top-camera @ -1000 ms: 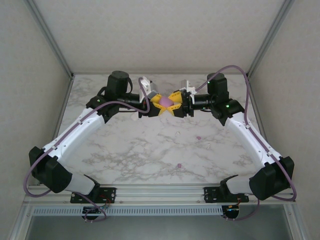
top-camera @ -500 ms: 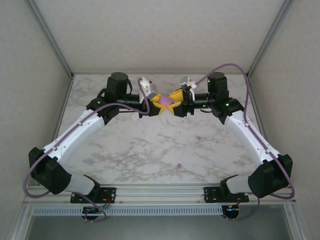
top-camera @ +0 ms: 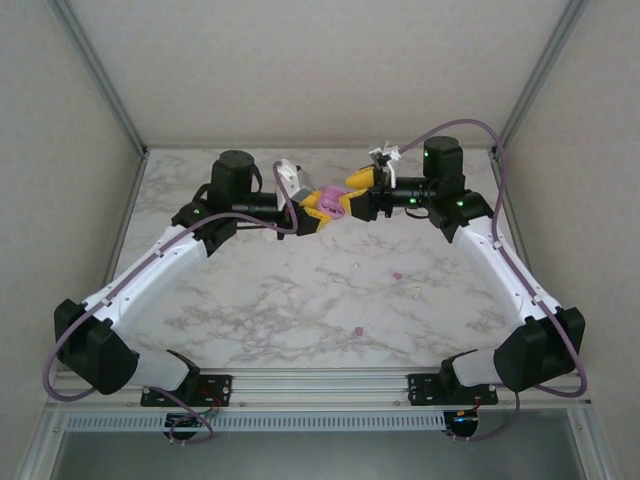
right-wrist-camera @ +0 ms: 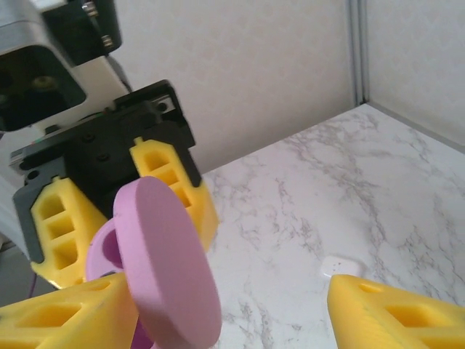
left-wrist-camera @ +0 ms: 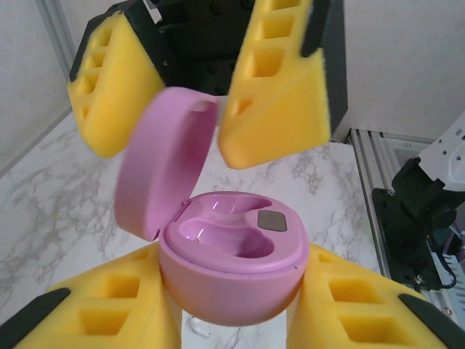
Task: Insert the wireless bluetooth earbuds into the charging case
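A pink charging case [left-wrist-camera: 232, 283] sits with my left gripper [left-wrist-camera: 232, 258] shut on its base, held above the marble table. Its lid [left-wrist-camera: 163, 160] stands swung up, and both inner wells look bare. My right gripper [right-wrist-camera: 229, 287] is open wide, its yellow fingers [left-wrist-camera: 280, 87] on either side of the lid [right-wrist-camera: 167, 262]. From above, the case [top-camera: 331, 202] hangs between the left gripper [top-camera: 318, 203] and the right gripper [top-camera: 358, 188] at the table's far middle. Loose earbuds lie nearer on the marble: a purple one [top-camera: 397, 275], a paler one [top-camera: 415, 292], another purple one [top-camera: 358, 330].
A small white piece [right-wrist-camera: 341, 267] lies on the marble below the grippers, and a pale speck [top-camera: 355, 267] lies near the buds. White walls with metal posts [top-camera: 110, 90] enclose the table on three sides. The arms' bases stand on the front rail [top-camera: 320, 385].
The right gripper's jaws have spread wider and it has risen and drawn slightly right. The case's lid now stands open. The left gripper has kept its hold and shifted a little.
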